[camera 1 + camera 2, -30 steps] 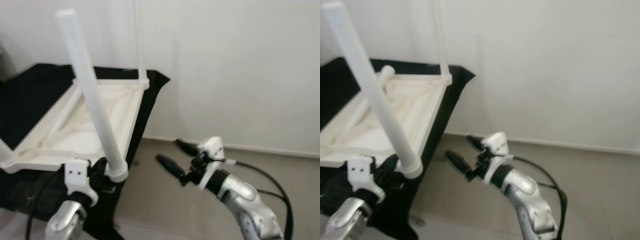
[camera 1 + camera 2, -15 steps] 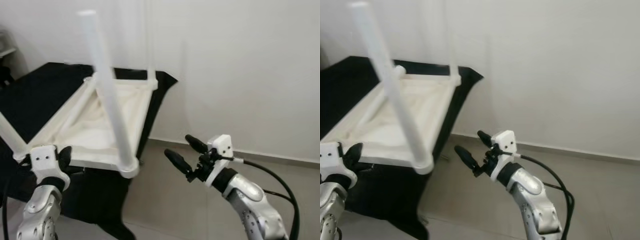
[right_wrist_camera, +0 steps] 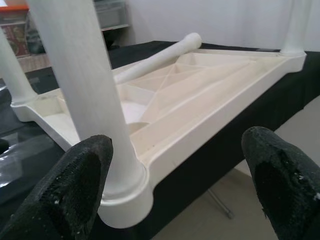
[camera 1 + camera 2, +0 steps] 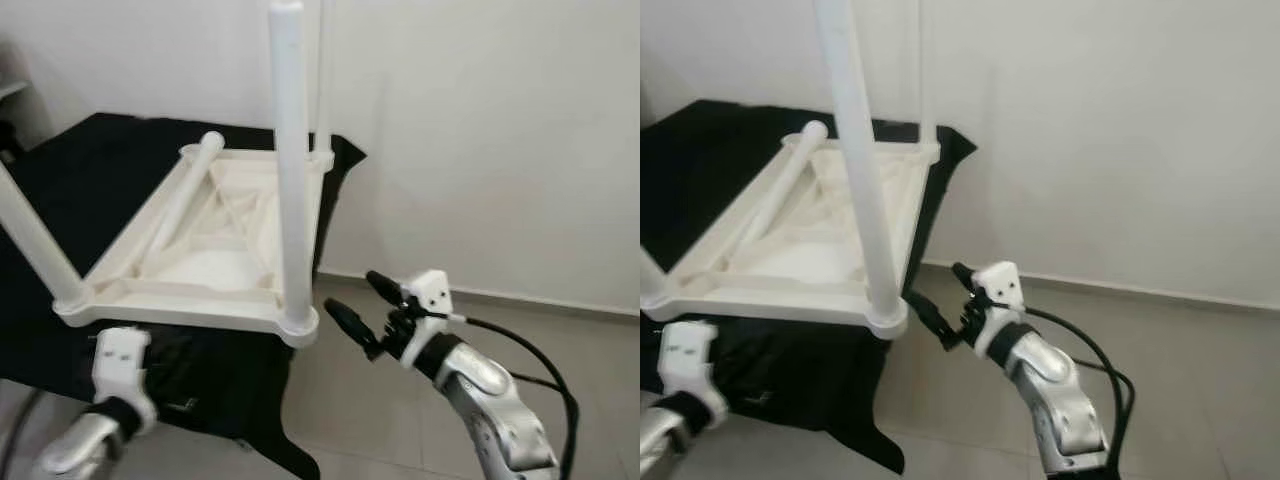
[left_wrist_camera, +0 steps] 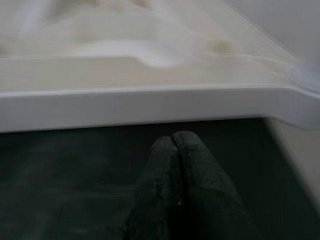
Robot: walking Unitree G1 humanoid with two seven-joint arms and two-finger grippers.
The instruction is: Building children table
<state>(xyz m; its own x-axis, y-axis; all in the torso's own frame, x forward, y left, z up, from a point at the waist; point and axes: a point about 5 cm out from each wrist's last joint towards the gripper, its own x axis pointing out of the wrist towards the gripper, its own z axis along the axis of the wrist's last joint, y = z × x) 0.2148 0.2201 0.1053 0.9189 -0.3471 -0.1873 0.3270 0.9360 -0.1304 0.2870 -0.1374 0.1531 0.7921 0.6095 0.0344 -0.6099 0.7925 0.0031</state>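
Closest to us, our left gripper (image 5: 175, 150) sits low below the near rim of the upturned white plastic children's table (image 4: 190, 300), its two black fingers pressed together on nothing, over the black cloth-covered counter (image 4: 90, 170). Our right gripper (image 4: 362, 308) hovers just off the table's near corner over the grey tiled floor (image 4: 560, 330), fingers spread wide apart and empty, one fingertip (image 3: 75, 185) close beside the near white cylindrical leg (image 4: 290, 150). That leg stands upright in its corner socket, right at the counter's edge, the corner jutting slightly past the cloth. Inside the table's ribbed underside a loose white leg (image 4: 185, 195) lies along the left rim. Another leg (image 4: 35, 240) rises slanted at the left corner; a far one (image 4: 320, 80) stands at the back corner. Beyond is white wall (image 4: 500, 120), with open floor to our right.
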